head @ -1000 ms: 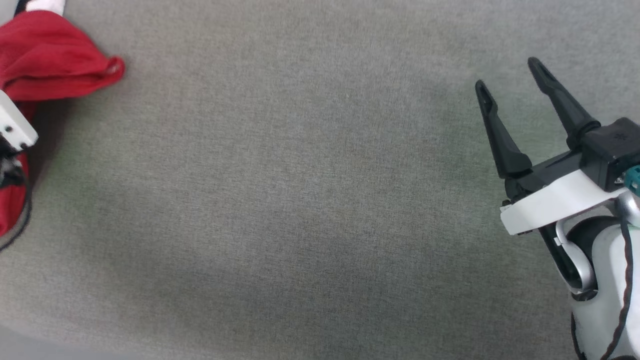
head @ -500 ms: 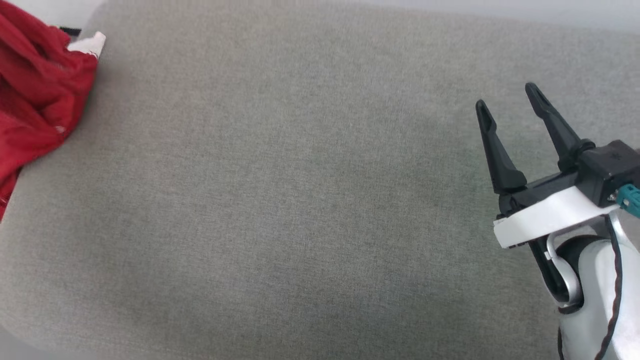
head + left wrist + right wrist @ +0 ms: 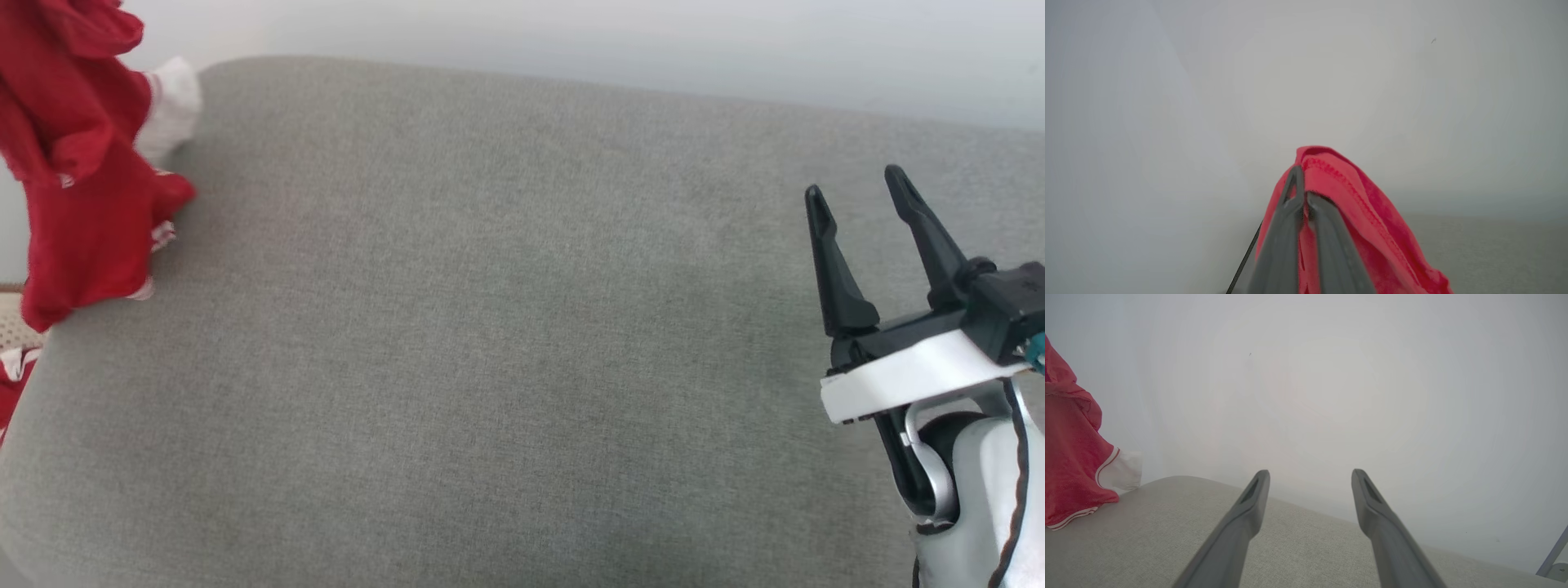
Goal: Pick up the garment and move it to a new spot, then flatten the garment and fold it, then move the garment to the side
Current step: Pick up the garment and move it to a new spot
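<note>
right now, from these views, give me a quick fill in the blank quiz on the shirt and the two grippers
1. The left gripper is shut on a fold of the garment, whose body is ___ in colour.
2. The right gripper, fingers spread apart, is ___ rather than shut.
3. In the head view the garment is at the ___ end of the grey cushion.
4. The garment's sleeve is ___ in colour.

Missing words: red; open; left; white

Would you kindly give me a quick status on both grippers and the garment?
Left gripper shut on the garment, hanging bunched at left end of the cushion. Right gripper open, holding nothing, over its right side. No obstruction seen.
</note>
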Tool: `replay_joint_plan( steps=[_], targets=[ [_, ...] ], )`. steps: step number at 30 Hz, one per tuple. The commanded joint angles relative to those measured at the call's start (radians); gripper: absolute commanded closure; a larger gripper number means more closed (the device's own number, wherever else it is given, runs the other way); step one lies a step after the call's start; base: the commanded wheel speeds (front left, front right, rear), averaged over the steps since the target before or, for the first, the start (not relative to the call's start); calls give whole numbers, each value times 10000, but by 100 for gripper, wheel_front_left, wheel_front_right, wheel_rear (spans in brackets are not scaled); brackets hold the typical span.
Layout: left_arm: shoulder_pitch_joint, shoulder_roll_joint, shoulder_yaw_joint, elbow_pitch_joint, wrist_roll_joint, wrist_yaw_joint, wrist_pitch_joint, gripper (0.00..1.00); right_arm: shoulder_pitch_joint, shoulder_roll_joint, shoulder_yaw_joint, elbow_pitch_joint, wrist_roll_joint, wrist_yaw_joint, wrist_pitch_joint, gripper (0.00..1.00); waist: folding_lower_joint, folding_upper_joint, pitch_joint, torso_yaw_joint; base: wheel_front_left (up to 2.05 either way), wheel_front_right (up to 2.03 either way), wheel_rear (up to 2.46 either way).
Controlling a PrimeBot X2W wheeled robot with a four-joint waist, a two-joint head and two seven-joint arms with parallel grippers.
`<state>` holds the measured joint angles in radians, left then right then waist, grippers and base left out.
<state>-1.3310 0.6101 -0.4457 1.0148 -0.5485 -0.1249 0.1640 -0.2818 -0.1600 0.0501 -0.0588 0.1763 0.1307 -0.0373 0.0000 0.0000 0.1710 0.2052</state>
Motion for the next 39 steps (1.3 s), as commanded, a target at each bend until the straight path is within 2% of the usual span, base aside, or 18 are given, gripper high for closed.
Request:
replay_joint_plan(
  steps=[1, 14, 29, 39],
  targets=[
    [-110, 31, -104, -324, -8, -49, 110, 100, 131, 76, -95, 1, -5, 1, -101, 0, 0, 0, -194, -74, 0, 0, 0],
    [432, 233, -713, -3743, -394, 34, 1651, 100, 504, 290, -935, -100, -114, 1, -350, 0, 0, 0, -723, -830, 0, 0, 0],
    [1451, 408, -898, -8096, -1086, 857, 3882, 100, 703, 611, -2021, -284, -245, 1, -494, 0, 0, 0, -513, -2194, 0, 0, 0],
    [3491, 71, -1977, -10103, -1863, 1482, 5632, 100, 794, 914, -2314, 202, -172, 1, -796, 0, 0, 0, 23, -3296, 0, 0, 0]
  ],
)
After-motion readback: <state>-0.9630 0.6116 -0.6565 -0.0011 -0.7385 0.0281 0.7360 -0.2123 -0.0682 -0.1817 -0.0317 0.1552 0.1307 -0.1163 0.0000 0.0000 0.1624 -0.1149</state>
